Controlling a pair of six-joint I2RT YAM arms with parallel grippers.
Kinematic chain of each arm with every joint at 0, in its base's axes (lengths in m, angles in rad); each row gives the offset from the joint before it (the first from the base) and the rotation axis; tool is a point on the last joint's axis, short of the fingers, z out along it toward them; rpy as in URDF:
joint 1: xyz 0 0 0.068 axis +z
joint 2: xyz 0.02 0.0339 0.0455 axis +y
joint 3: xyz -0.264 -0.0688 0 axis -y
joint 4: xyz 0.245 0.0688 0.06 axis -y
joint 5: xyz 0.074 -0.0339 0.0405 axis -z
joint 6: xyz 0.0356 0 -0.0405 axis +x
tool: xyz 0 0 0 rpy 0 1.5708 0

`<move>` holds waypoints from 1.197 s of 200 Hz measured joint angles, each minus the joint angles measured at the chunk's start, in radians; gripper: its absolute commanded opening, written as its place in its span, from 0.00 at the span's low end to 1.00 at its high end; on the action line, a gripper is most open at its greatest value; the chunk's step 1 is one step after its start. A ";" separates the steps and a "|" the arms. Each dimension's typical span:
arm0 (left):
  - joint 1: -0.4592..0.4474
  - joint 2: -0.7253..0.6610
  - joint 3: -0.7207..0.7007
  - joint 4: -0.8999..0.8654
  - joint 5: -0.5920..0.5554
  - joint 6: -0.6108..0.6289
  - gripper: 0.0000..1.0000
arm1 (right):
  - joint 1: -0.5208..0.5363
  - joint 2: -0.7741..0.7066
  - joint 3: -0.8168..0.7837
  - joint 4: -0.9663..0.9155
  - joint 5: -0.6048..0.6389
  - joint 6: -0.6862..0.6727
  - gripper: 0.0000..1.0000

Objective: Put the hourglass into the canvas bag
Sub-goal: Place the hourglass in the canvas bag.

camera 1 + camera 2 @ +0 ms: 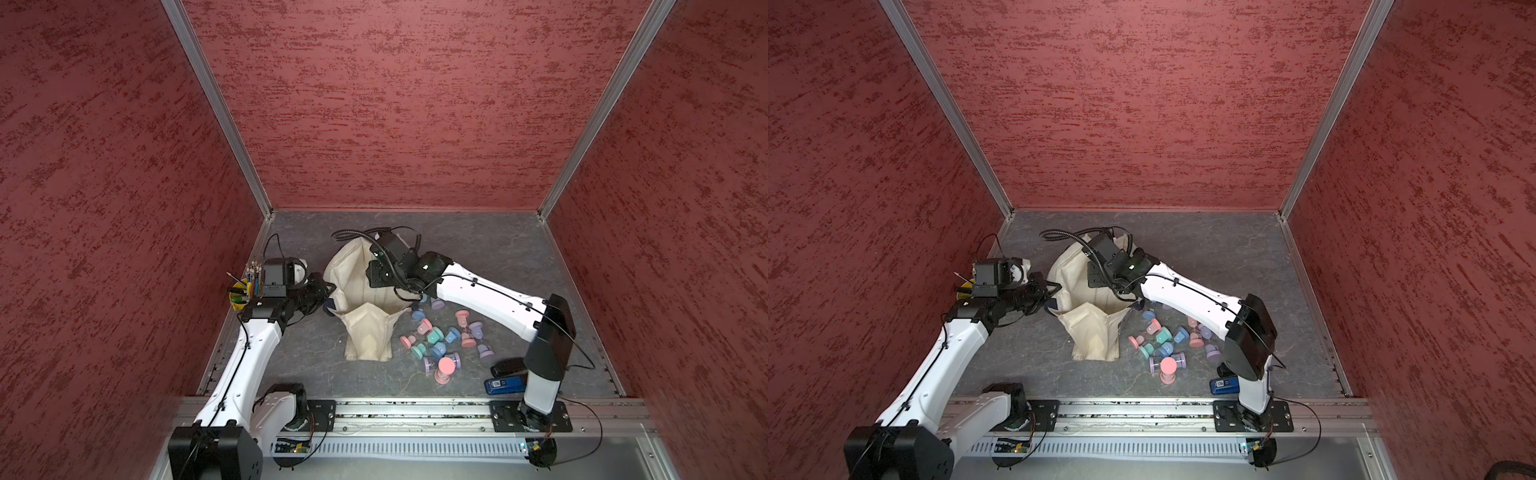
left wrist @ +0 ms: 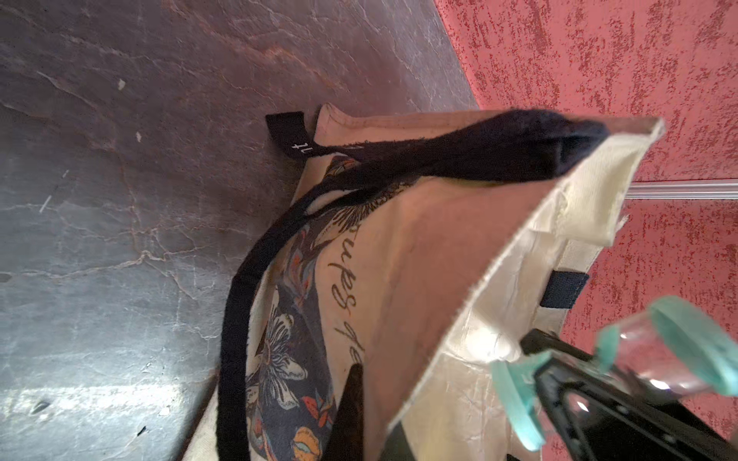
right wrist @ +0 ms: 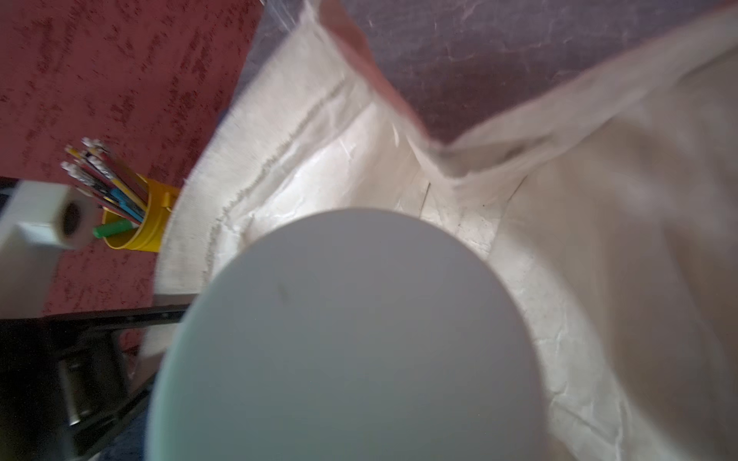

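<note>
A robotics lab cell: red textured wall panels (image 1: 395,104) in aluminium framing (image 1: 219,112) enclose three sides of the grey marbled counter (image 1: 498,257), and two white-and-black robot arms (image 1: 245,361) (image 1: 490,295) are bolted to an aluminium rail (image 1: 415,411) along its near edge.

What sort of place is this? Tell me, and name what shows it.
Probably a robot test cell: red panel walls boxing in a tabletop, left arm and right arm mounted on a front rail, and staged props, loose hourglasses beside a bag.

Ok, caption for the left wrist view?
Right gripper holds a teal hourglass over the canvas bag's open mouth.
</note>
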 measured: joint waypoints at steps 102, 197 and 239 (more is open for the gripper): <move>-0.042 -0.010 0.001 0.000 -0.035 -0.006 0.00 | -0.002 0.225 0.058 -0.053 -0.051 0.008 0.00; -0.055 -0.010 0.001 0.000 -0.059 -0.006 0.00 | -0.005 0.194 0.060 -0.073 0.007 0.024 0.99; -0.055 -0.008 0.007 -0.003 -0.063 -0.006 0.13 | 0.013 0.038 0.093 -0.106 0.215 0.076 0.95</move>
